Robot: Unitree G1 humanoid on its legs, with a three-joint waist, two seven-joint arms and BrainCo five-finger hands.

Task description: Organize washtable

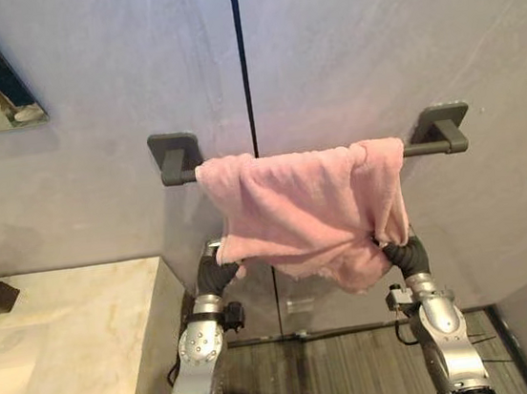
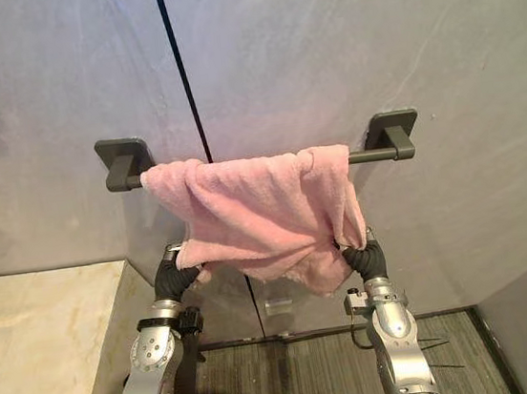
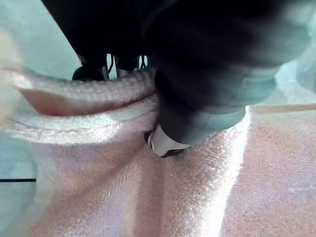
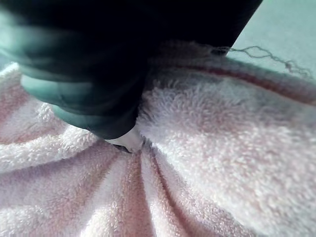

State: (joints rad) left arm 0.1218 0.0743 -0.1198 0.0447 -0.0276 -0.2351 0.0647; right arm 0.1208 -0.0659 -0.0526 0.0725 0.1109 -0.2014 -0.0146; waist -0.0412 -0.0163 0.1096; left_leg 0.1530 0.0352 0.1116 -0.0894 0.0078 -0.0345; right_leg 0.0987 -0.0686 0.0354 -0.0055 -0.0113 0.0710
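Item: pink towel (image 1: 303,206), bunched on rail (image 1: 426,148). Left robot hand (image 3: 163,143) and right robot hand (image 4: 127,139) each pinch its cloth. My concern: uneven pulling drags it off.

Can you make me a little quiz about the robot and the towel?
1. Pick one: what is the towel hanging over? A) the towel bar B) a chair C) a door handle
2. True or false: the left hand is holding a cup.
3. Fill in: the towel's colour is ____.

Key: 1 A. 2 False: the left hand pinches the towel's lower edge, and the right hand does the same on its side. 3 Pink.
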